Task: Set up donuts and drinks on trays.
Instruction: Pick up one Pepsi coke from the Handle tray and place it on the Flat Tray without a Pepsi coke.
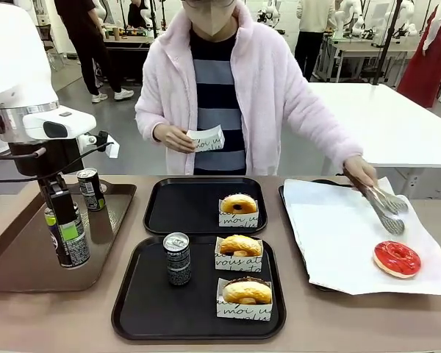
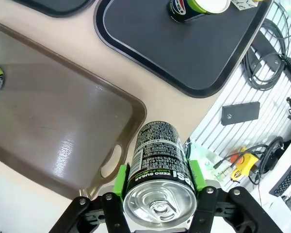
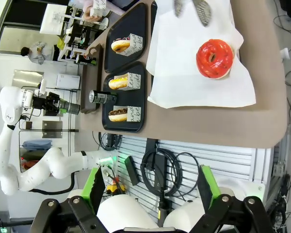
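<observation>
My left gripper (image 1: 65, 237) is shut on a black-green can (image 2: 159, 165), held upright just above the brown tray (image 1: 15, 250). Its green pads (image 2: 120, 180) clamp the can's sides. A second can (image 1: 91, 189) stands at the back of that tray. The near black tray (image 1: 132, 309) holds a dark can (image 1: 178, 259) and two boxed donuts (image 1: 239, 252) (image 1: 245, 298). The far black tray (image 1: 176, 206) holds one boxed donut (image 1: 239, 209). A red-glazed donut (image 1: 397, 259) lies on white paper. My right gripper (image 3: 150, 194) hangs open off the table's edge, nothing between its fingers.
The person across the table holds metal tongs (image 1: 382, 207) over the paper-lined tray (image 1: 338, 235) and a folded paper box (image 1: 206, 140) in the other hand. Cables and a slatted panel (image 2: 262, 107) lie beyond the table's near edge.
</observation>
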